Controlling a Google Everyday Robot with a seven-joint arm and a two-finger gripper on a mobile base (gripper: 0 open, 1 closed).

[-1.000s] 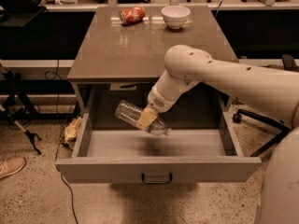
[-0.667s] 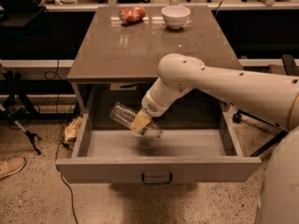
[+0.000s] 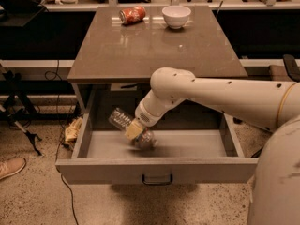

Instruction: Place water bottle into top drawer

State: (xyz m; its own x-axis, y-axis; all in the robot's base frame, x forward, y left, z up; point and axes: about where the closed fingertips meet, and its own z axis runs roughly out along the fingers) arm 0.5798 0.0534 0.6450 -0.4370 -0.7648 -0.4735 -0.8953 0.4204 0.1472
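The clear ribbed water bottle (image 3: 123, 121) lies tilted inside the open top drawer (image 3: 154, 169), close above its floor, left of centre. My gripper (image 3: 134, 130) reaches down into the drawer from the right and is opening around the bottle's middle, letting it go. The white arm (image 3: 215, 97) crosses over the drawer's right half. The drawer is pulled fully out, with its small dark handle (image 3: 157, 179) at the front centre. The bottle's cap and label are hidden.
A crushed orange-red soda can (image 3: 132, 15) and a white bowl (image 3: 176, 16) stand at the far end of the brown table top (image 3: 154, 46). Crumpled paper (image 3: 72, 129) and cables lie on the floor at left. A shoe (image 3: 11, 167) shows at far left.
My gripper has carried the bottle down and to the left, deeper into the drawer and closer to its floor.
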